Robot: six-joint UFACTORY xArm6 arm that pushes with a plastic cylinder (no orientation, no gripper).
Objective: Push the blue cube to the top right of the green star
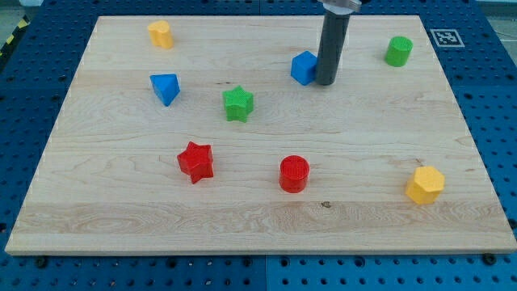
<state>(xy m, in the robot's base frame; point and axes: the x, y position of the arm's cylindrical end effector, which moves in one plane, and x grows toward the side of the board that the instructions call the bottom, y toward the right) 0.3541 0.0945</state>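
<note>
The blue cube sits on the wooden board in the upper middle of the view. The green star lies below and to the left of it, a short gap apart. My tip is at the end of the dark rod, right against the blue cube's right side. The rod comes down from the view's top.
A blue triangular block lies left of the green star. A yellow block is at top left, a green cylinder at top right. A red star, a red cylinder and a yellow block lie lower down.
</note>
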